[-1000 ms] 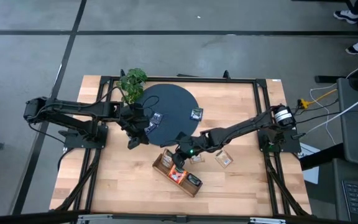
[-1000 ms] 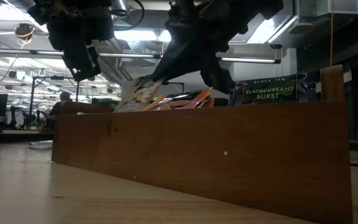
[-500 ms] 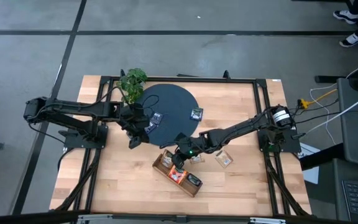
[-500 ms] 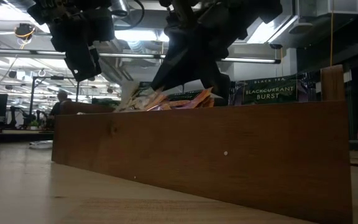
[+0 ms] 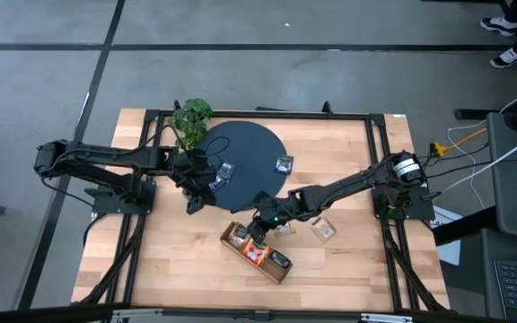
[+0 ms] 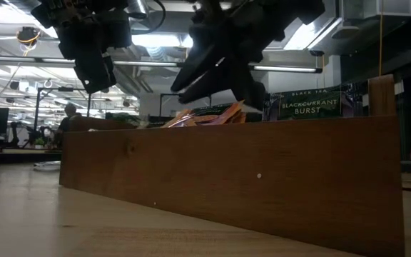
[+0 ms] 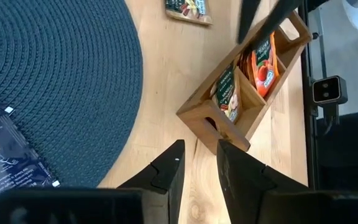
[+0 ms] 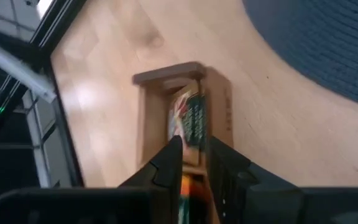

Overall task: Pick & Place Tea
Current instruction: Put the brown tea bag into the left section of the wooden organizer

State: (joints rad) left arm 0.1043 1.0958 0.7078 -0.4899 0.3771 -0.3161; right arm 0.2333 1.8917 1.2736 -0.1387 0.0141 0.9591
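Observation:
The wooden tray point(image 5: 272, 266) lies slantwise near the table's middle. My right gripper point(image 8: 194, 144) hovers open just above its end compartment, where a beige-green tea sachet point(image 8: 191, 118) stands on edge, clear of the fingers. Red-orange sachets point(image 7: 263, 62) fill the middle compartment. Three blue sachets point(image 5: 226, 169) point(image 5: 283, 163) lie flat on the dark round mat point(image 5: 249, 144). My left gripper point(image 7: 197, 146) hangs over bare wood between the mat and the tray, slightly open and holding nothing.
Two more sachets point(image 5: 323, 229) point(image 5: 284, 229) lie on the wood to the right of the tray. A leafy green plant point(image 5: 191, 118) stands at the mat's far left. Bare wood lies toward the table's near edge, on both sides of the tray.
My right gripper has opened over the tray's end compartment and let go of the beige-green sachet. The sachet has dropped into that compartment and no longer shows above the tray's wall in the low view. Both arms have kept their places.

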